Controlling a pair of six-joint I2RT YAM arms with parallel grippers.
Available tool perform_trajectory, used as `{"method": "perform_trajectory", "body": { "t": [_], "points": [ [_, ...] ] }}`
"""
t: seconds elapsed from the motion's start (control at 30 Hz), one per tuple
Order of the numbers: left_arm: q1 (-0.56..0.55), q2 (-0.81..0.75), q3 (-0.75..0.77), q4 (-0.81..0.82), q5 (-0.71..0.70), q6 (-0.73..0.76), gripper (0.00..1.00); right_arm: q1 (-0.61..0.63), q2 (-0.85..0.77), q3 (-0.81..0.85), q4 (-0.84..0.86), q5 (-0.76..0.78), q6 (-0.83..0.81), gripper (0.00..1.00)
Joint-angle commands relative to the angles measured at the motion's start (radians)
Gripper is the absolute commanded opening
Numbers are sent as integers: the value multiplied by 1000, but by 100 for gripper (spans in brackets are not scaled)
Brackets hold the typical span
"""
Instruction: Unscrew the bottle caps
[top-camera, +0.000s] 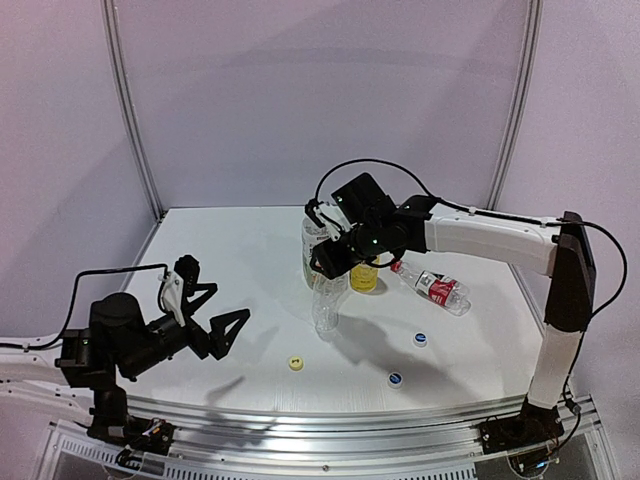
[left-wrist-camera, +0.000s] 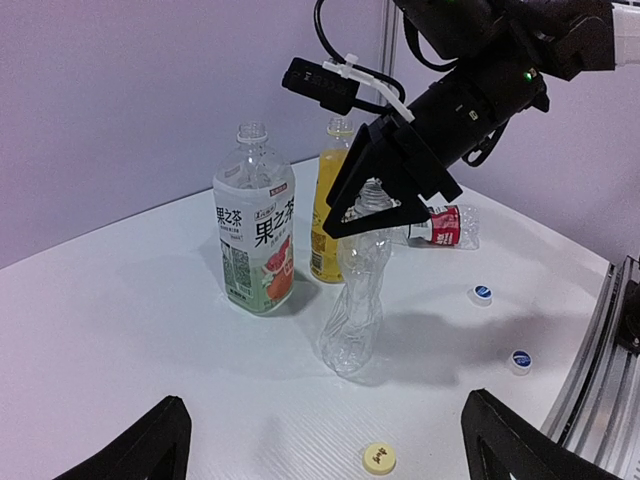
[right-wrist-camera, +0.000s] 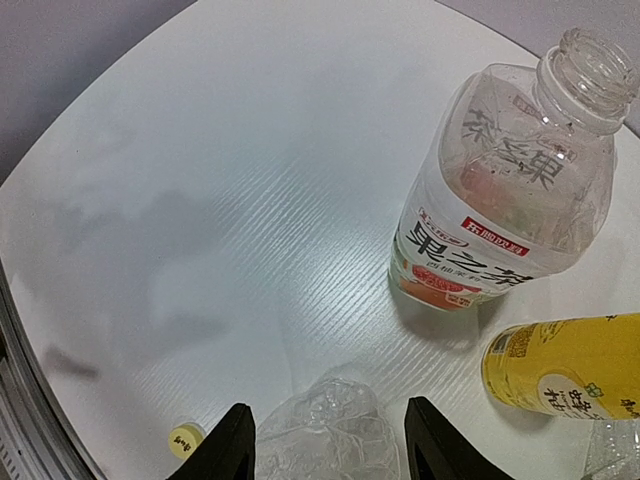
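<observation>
Jaws: right jaws (top-camera: 328, 268) parted astride the neck of upright plain clear bottle (top-camera: 326, 305), no pinch; left jaws (top-camera: 215, 300) spread wide, empty | Caps: yellow cap (top-camera: 296, 363) and 2 blue-and-white caps (top-camera: 420, 339) loose on surface (top-camera: 240, 250); red cap (top-camera: 397, 266) apparently on red-label bottle (top-camera: 437, 288) | Next: that bottle lies flat just right of right jaws, cap end toward them; right arm nearer
</observation>
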Motion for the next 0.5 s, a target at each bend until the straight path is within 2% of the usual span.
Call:
{"method": "perform_trajectory", "body": {
  "t": [0.0,0.47],
  "points": [
    [3,2,6,-10,13,-1,92,-8,-35,-18,-8,2,8,53],
    [3,8,8,-8,11,2,92,-9,-101,4,-38,-16,15,58]
  ]
}}
